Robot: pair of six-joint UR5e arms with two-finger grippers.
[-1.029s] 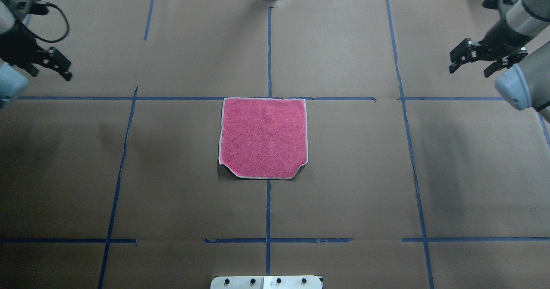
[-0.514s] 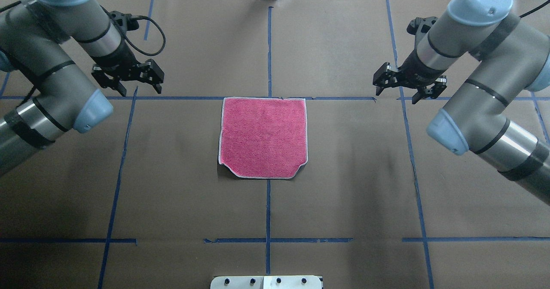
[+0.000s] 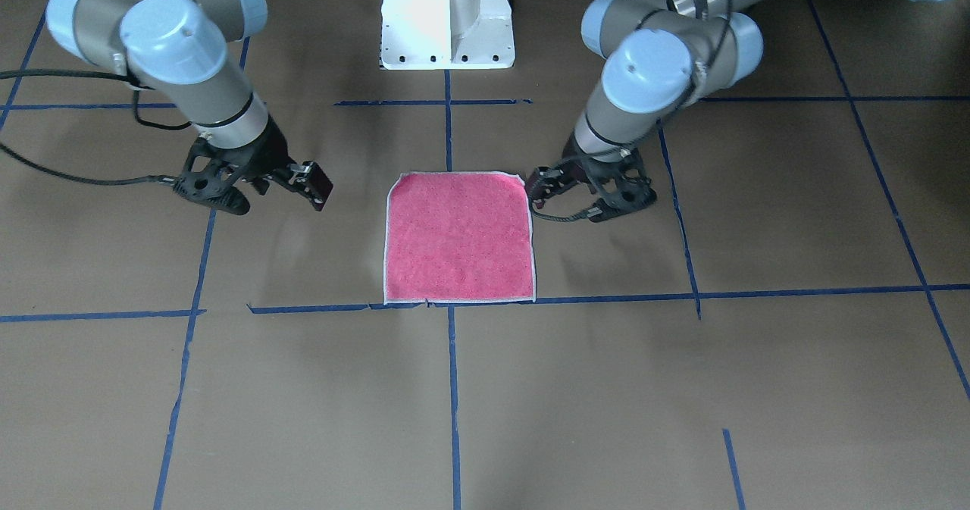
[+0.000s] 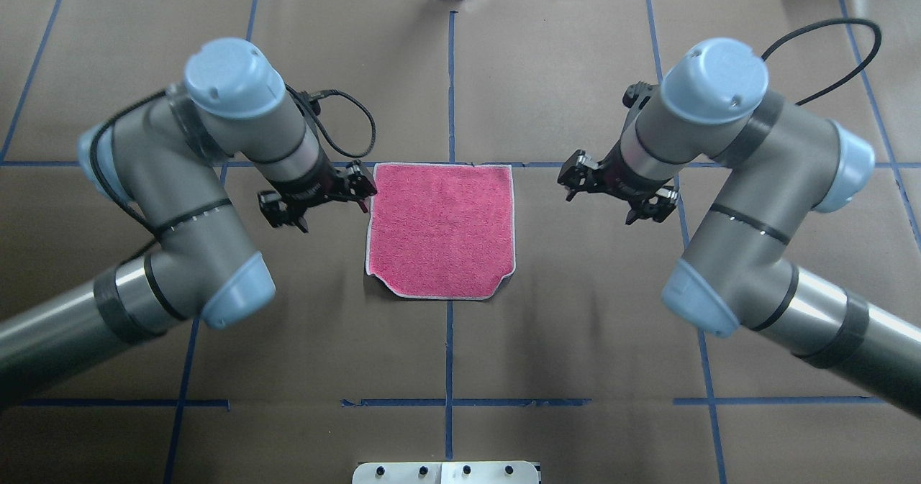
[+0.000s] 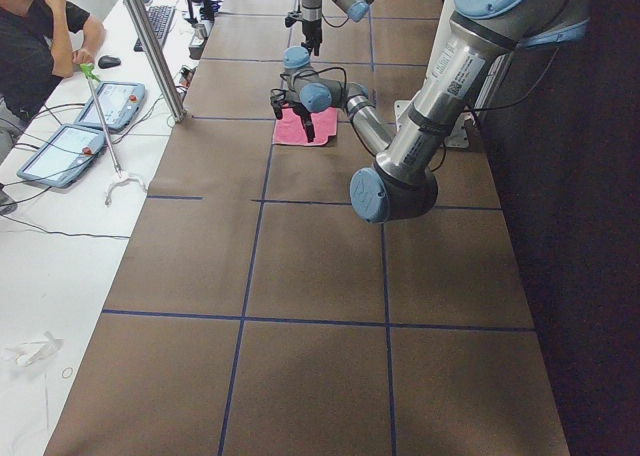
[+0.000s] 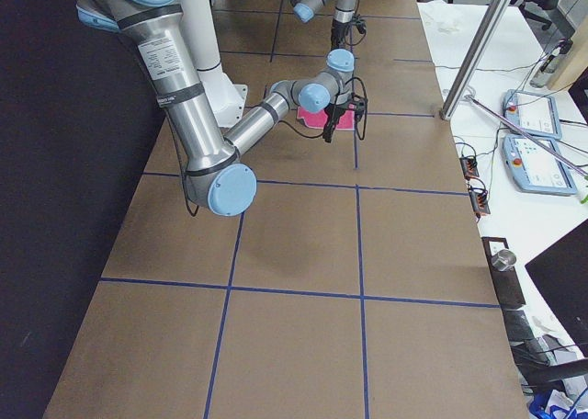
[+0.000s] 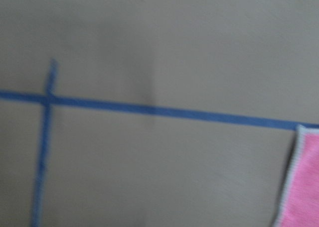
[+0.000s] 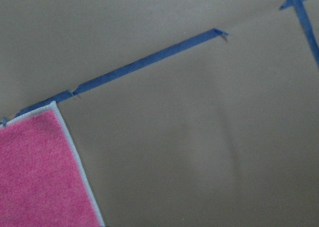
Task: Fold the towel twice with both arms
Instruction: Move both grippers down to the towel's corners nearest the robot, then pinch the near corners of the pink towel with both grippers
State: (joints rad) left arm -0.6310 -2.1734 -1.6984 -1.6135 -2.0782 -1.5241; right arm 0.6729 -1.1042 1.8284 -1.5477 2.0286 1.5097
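Note:
The towel lies flat at the table's middle, pink face up, with a whitish border; its two corners nearest the robot look tucked in. It also shows in the front view. My left gripper is open and empty, low over the table, its inner finger close to the towel's left edge near the far corner; in the front view it is on the right. My right gripper is open and empty, a short gap from the towel's right edge; in the front view it is on the left.
Brown paper with a blue tape grid covers the table. The white pedestal base stands at the robot's side. An operator sits by a side table with tablets, beyond a metal post.
Both arms have swung in from the table's far outer corners and come down beside the towel, the left closer than the right. Both grippers stay open. The towel has not moved.

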